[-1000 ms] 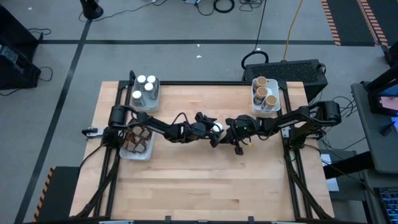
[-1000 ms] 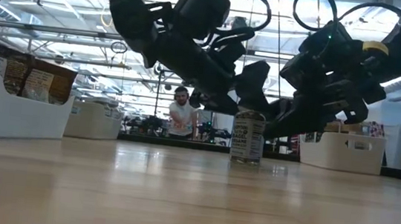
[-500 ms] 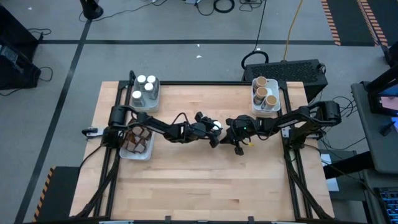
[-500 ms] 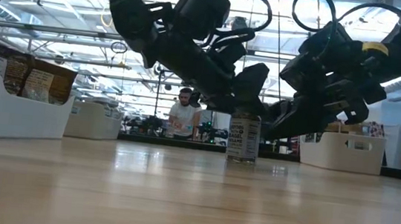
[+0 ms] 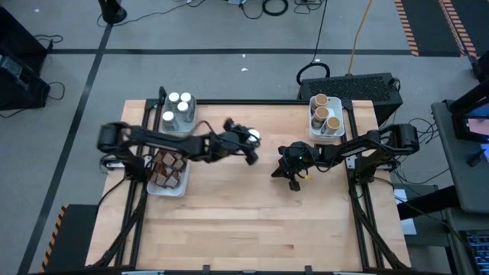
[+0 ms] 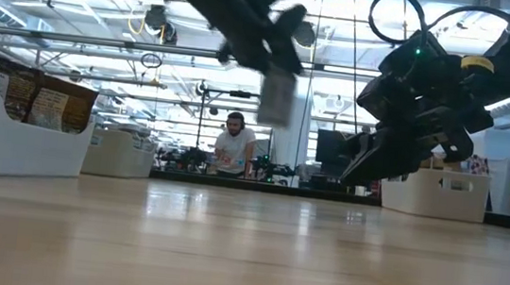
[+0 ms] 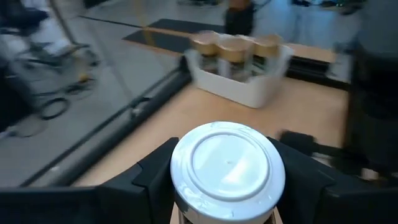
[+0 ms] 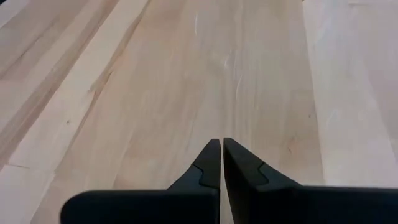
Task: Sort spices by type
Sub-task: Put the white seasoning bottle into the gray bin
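A small jar with a white lid (image 7: 227,165) hangs above the middle of the wooden table (image 5: 252,229), with my left gripper (image 5: 250,144) shut on it. The low view shows the jar (image 6: 277,97) blurred and well clear of the tabletop. To its right, low over the table, my right gripper (image 5: 278,173) is shut on nothing; its fingers (image 8: 211,163) point down at bare wood. White-lidded jars stand in a tray (image 5: 177,111) at the far left, cork-topped jars in a tray (image 5: 326,117) at the far right, and brown packets in a tray (image 5: 166,172) on the left. My left gripper pinches the jar between its two fingers (image 7: 152,183), one on either side of the body just under the white lid (image 7: 186,205). The fingers come from the table's left, slanting slightly down. The jar stands upright in the hold, lifted clear of the table.
The three white trays sit along the table's left and far edges; the cork-jar tray (image 7: 239,62) lies beyond the held jar. Bare wood spreads over the middle and near half of the table. A person (image 6: 233,150) stands in the room far behind.
My left gripper has taken hold of the white-lidded jar that stood at the table's middle and carried it up and toward the far left. The jar is now lifted clear of the table and still upright. My right gripper has kept still.
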Robot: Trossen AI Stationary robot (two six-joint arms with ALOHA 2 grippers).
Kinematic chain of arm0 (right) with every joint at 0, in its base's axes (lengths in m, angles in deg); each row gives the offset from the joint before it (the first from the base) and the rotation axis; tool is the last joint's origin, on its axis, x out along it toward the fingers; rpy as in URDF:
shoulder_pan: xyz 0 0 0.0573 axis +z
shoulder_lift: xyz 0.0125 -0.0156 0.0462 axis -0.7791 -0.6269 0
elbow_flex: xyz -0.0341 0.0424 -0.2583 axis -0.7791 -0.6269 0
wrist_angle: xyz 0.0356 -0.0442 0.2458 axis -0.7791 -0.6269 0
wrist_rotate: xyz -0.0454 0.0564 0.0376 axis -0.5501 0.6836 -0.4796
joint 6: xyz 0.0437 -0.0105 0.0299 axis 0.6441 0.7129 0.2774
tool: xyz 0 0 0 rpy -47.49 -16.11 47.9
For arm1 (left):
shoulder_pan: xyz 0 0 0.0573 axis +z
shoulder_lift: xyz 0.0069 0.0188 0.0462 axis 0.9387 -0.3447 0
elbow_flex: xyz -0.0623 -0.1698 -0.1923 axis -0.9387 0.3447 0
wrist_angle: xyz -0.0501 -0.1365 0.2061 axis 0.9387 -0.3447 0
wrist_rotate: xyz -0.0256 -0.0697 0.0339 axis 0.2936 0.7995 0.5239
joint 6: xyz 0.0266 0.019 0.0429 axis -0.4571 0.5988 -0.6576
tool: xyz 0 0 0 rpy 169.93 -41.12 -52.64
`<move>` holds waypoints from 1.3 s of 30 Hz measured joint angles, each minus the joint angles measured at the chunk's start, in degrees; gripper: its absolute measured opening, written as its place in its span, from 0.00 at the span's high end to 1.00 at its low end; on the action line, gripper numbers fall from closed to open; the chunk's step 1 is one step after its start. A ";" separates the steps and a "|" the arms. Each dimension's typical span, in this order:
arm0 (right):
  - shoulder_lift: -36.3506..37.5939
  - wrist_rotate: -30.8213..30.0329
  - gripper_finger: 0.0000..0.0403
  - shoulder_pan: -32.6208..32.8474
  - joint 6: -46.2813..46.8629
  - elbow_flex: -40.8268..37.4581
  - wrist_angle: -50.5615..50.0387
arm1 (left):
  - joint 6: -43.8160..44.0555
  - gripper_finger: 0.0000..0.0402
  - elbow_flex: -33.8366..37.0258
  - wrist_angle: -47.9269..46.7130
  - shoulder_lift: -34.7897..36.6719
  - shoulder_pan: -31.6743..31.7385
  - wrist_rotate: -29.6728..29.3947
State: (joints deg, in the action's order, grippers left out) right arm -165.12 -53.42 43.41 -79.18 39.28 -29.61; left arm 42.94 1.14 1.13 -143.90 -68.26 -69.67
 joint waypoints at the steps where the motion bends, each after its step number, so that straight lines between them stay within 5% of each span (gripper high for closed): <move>1: 0.00 -0.02 1.00 0.00 0.00 0.02 -0.11 | 0.02 0.47 0.00 -2.29 2.09 0.30 -1.09; 12: 0.00 0.02 1.00 2.69 0.02 0.02 -0.28 | 9.75 0.47 2.16 -34.55 23.03 2.73 -16.73; 16: 0.00 0.00 1.00 3.49 0.12 0.02 0.44 | 14.92 0.47 6.31 -39.47 27.26 6.23 -20.72; 27: 0.00 0.01 1.00 3.76 1.13 0.02 2.16 | 19.50 0.46 19.99 -36.67 33.67 19.76 -19.48; 39: 0.00 0.00 1.00 3.76 1.00 0.02 2.29 | 19.59 0.46 29.83 -23.97 34.45 25.88 -17.20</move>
State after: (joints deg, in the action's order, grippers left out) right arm -165.12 -53.42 47.17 -78.18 39.30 -27.32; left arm 62.52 30.97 -22.84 -109.45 -42.38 -86.87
